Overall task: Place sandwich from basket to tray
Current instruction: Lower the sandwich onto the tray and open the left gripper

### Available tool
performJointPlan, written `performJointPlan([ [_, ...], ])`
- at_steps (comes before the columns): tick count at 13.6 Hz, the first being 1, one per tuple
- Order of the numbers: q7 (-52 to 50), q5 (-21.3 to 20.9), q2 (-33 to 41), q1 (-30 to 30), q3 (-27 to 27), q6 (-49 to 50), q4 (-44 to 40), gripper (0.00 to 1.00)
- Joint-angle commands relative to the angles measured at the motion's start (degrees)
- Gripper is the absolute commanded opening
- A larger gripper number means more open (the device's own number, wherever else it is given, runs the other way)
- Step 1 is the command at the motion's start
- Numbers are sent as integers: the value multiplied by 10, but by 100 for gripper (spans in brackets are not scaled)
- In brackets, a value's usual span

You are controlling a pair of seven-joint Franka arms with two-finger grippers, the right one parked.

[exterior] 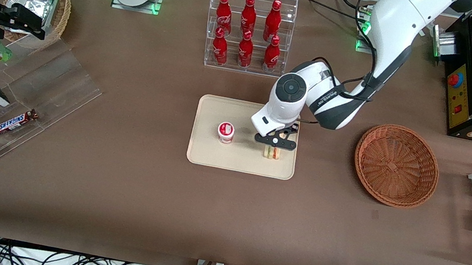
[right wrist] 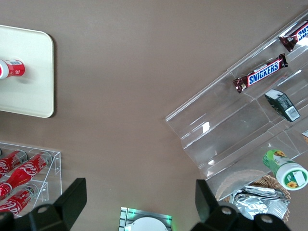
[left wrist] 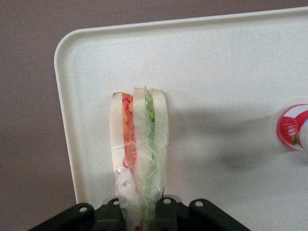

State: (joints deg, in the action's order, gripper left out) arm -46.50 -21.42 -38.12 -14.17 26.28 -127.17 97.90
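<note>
Your gripper (exterior: 275, 144) has its fingers clamped on the clear-wrapped triangular sandwich (left wrist: 139, 144), hanging straight below them, long axis pointing away, over the flat cream-beige tray (exterior: 236, 158).

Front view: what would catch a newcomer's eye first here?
The white arm's gripper holds a wrapped triangular sandwich over the cream-beige tray, beside a small red-and-white cup. The round reddish-brown wicker basket sits empty nearby. Red bottles fill a clear rack.
</note>
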Motion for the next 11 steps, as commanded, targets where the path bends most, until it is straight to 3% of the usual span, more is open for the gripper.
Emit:
performJointPlan([
  [1, -39, -28, -12, -14, -3, -3, -15, 45],
  [2, -50, -28, -11, -14, -3, -3, -16, 77],
  [3, -74, -32, -9, -20, -4, -2, -18, 100],
  [11, -122, -22, 119, 24, -4, 40, -32, 100],
])
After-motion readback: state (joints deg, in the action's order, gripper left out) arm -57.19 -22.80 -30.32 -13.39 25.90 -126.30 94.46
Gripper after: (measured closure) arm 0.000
